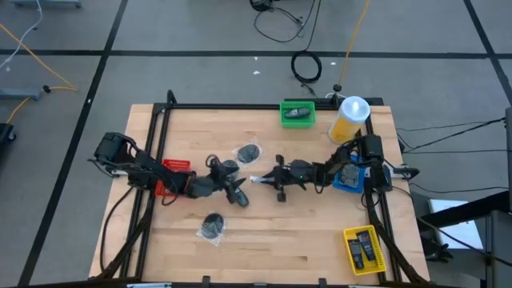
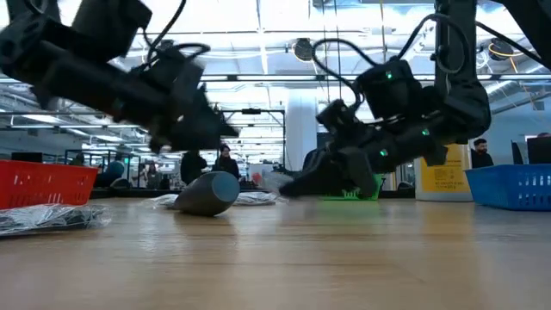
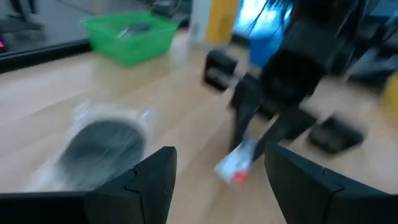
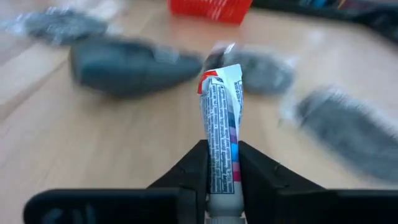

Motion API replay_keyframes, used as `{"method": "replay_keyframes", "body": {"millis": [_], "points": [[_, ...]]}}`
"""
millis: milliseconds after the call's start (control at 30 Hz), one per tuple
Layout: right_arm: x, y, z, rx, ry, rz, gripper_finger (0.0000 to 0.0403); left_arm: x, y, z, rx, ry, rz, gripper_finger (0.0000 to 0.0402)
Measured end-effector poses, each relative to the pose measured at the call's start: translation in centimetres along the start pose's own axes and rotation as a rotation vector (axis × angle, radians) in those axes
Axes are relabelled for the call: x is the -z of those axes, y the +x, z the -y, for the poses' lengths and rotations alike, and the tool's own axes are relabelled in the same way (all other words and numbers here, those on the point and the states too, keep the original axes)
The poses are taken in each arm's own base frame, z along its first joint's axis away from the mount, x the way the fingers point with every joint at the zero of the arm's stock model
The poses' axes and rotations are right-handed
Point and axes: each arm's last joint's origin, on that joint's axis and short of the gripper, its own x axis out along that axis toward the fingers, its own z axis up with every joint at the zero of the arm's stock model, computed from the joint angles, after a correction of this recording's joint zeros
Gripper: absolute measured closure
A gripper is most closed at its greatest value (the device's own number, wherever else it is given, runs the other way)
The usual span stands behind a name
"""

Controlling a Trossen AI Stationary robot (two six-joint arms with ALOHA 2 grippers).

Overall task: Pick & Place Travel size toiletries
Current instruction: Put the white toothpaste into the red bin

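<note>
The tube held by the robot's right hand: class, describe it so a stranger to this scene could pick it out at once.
Start at the wooden table and find its middle, where the two dark arms nearly meet. The right hand is shut on a small tube, holding it by one end. Unlike the round grey packets lying nearby, it is slim and white, with fine print and red and blue markings.

Pale wood table (image 1: 304, 232), smooth; glossy printed tube (image 4: 221, 140); plastic mesh baskets (image 1: 298, 114).
</note>
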Motion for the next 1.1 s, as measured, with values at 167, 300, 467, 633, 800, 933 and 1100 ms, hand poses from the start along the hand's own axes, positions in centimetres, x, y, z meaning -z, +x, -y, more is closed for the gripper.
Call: {"method": "replay_keyframes", "body": {"millis": [167,300,467,633,800,933,1100], "points": [[-0.5,0.2,-0.7,0.009,-0.043,0.022,0.0346,-2.3,1.9,-0.3,0.123,-0.090,0.020,0.0160],[-1.2,0.3,-1.0,0.075,-0.089,0.045,0.0348,-3.0,3.7,-0.4,0.136,-0.110,-0.088,0.0160],[-2.2,0.0,-1.5,0.232,-0.146,0.035,0.0340,-3.6,5.0,-0.5,0.109,-0.137,-0.242,0.0160],[-3.3,-0.4,-2.3,0.251,-0.208,0.064,0.0340,-3.7,5.2,-0.6,0.122,-0.131,-0.272,0.0160],[-3.9,-0.5,-2.8,0.243,-0.222,0.087,0.0342,-4.1,5.2,-0.3,0.159,-0.119,-0.247,0.0169],[-4.1,-0.6,-2.7,0.241,-0.233,0.086,0.0333,-4.3,5.2,-0.2,0.198,-0.110,-0.233,0.0220],[-3.9,-0.6,-2.7,0.237,-0.244,0.068,0.0322,-4.2,5.2,-0.1,0.222,-0.093,-0.249,0.0316]]}}
